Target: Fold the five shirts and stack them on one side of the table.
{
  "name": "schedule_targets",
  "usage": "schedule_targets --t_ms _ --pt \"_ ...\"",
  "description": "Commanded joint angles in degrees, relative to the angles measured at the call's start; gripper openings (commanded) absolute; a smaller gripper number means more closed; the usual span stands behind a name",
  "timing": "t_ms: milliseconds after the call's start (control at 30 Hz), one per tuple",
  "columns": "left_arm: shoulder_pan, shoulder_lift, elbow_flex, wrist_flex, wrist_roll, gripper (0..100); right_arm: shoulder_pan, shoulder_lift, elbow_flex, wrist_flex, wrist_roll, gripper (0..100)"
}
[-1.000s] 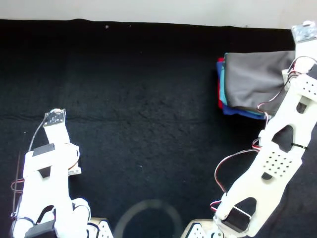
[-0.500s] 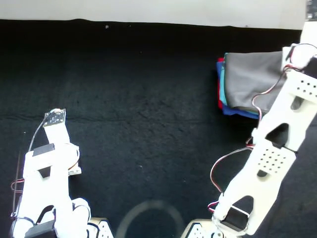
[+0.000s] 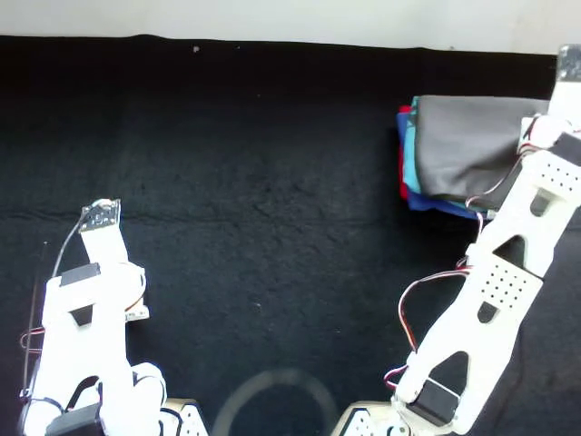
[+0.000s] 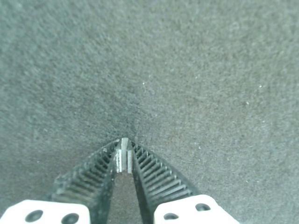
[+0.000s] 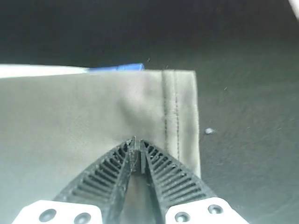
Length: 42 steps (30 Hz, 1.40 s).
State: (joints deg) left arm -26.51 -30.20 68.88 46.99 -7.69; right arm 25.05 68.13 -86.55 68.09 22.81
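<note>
A stack of folded shirts lies at the table's far right, with a grey shirt (image 3: 463, 145) on top. Teal (image 3: 410, 154), red (image 3: 403, 165) and blue (image 3: 427, 205) edges show beneath it. My right arm stretches over the stack, and my right gripper (image 3: 569, 62) is at its far right corner. In the right wrist view my right gripper (image 5: 136, 142) is shut just above the grey shirt (image 5: 70, 112), close to its stitched hem, with a blue edge (image 5: 124, 67) beyond. My left gripper (image 3: 100, 214) rests shut at the near left over bare black cloth (image 4: 123, 144).
Black cloth (image 3: 272, 182) covers the whole table, open across the middle and left. A white wall strip (image 3: 272, 18) runs along the far edge. Both arm bases stand at the near edge, and red and white wires (image 3: 427, 295) hang off the right arm.
The right arm swung toward the far right edge, then eased back, so its gripper is again over the stack's far right corner. The left arm and the stack have not moved.
</note>
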Motion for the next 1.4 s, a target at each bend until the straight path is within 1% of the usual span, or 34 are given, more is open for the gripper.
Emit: schedule_targets --t_ms 0,167,200,267,333,433,500,633,700,767,900,1000,1167,1267,1367 --pt "0.9 -0.3 0.1 -1.4 0.2 1 0.5 0.4 -2.7 -1.4 0.5 0.8" --pt "0.5 -0.9 -2.1 -1.1 0.1 1 0.6 -4.2 -6.0 0.9 0.3 0.8" --pt "0.5 -1.5 -3.8 0.4 0.1 1 0.5 -5.5 -7.9 2.3 0.3 0.8" --pt "0.5 -4.4 -9.2 7.1 0.1 1 0.0 -8.2 -12.4 6.6 0.3 0.8" --pt "0.6 -9.4 -16.5 15.6 0.2 1 -1.1 -12.2 -15.4 12.1 0.3 0.8" --pt "0.9 -18.0 -26.5 25.6 0.0 1 -3.2 -20.4 -14.7 24.1 0.3 0.8" --pt "1.0 -23.6 -30.1 29.7 0.0 1 -5.6 -25.6 -14.5 33.4 0.4 0.8" --pt "0.7 -33.9 -30.8 33.0 -0.1 1 -5.5 -34.9 -14.3 33.2 0.3 0.8" --pt "0.8 -38.4 -30.7 36.0 -0.1 1 -5.7 -38.9 -14.3 33.2 0.3 0.8" --pt "0.9 -42.8 -29.0 38.2 -0.1 1 -5.6 -43.5 -14.3 33.2 -1.8 0.8" --pt "0.6 -52.0 -22.1 38.3 -0.1 1 -5.4 -53.7 -14.2 33.2 -13.0 0.8" --pt "1.0 -60.4 -16.0 36.7 -0.1 1 -5.4 -59.9 -14.2 33.2 -13.9 0.8" --pt "0.9 -75.2 -3.2 25.0 -0.1 1 -5.4 -69.9 -13.6 33.3 -14.1 0.8" --pt "0.7 -73.5 2.9 21.2 -0.1 1 -5.4 -78.0 -5.4 33.3 -14.1 0.8" --pt "0.9 -73.5 5.6 20.8 0.2 1 -5.9 -89.5 12.7 33.3 -14.2 0.8"
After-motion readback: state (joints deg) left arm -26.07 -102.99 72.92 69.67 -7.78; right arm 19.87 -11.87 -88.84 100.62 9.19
